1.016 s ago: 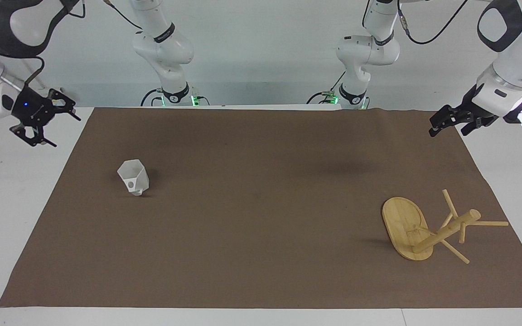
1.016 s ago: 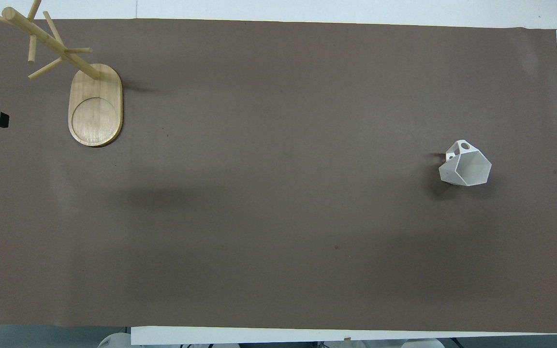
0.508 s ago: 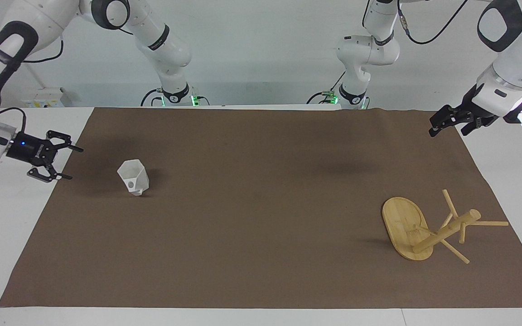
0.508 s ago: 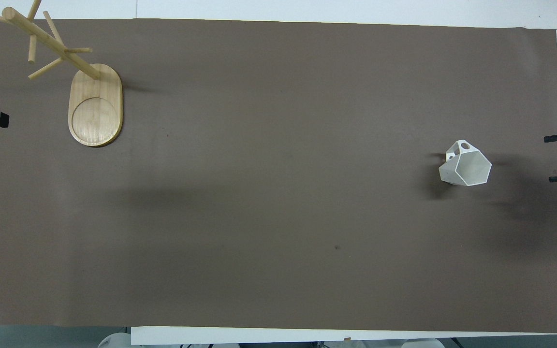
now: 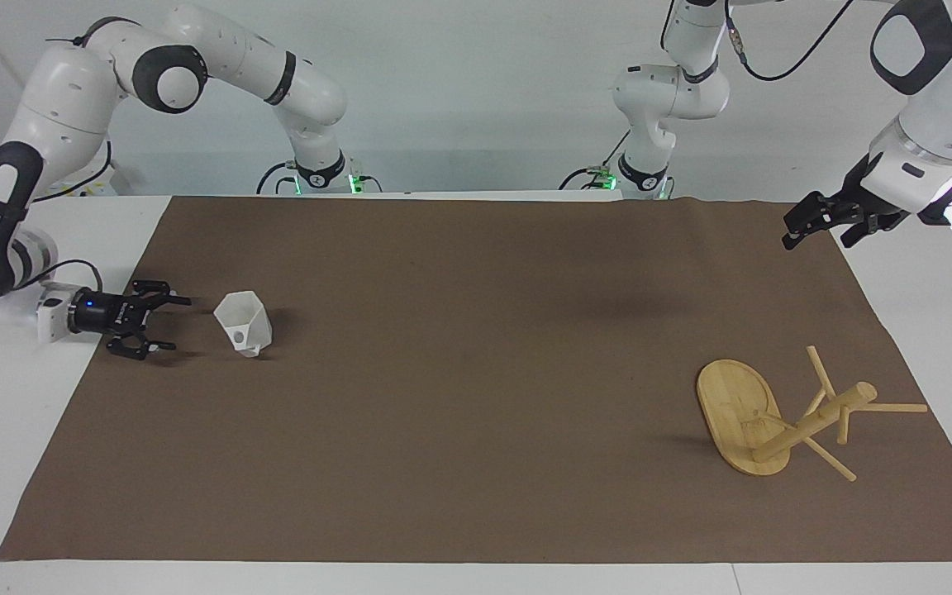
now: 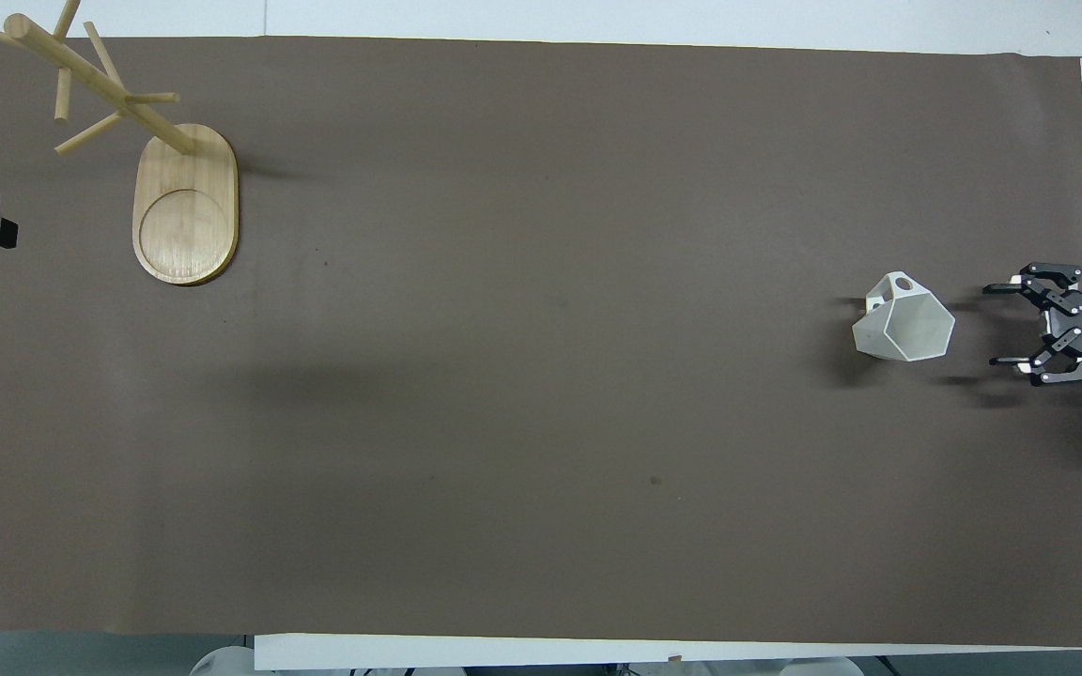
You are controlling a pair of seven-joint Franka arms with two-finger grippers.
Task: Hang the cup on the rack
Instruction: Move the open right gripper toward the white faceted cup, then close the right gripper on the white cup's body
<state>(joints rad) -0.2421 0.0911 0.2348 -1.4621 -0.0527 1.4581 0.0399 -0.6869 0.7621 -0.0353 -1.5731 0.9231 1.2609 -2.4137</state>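
The white faceted cup stands upright on the mat toward the right arm's end, its small handle turned away from the robots. My right gripper lies low and level just beside it, on the side of the table's right-arm end, open and pointing at the cup with a small gap left. The bamboo rack stands at the left arm's end, its post carrying several bare pegs. My left gripper waits in the air over the mat's corner, open and empty.
A brown mat covers most of the white table. Between cup and rack the mat is bare. Both arm bases stand at the table's edge by the robots.
My right arm has swung down from above the table's white margin and in toward the cup, ending low beside it. Cup, rack and left arm have not moved.
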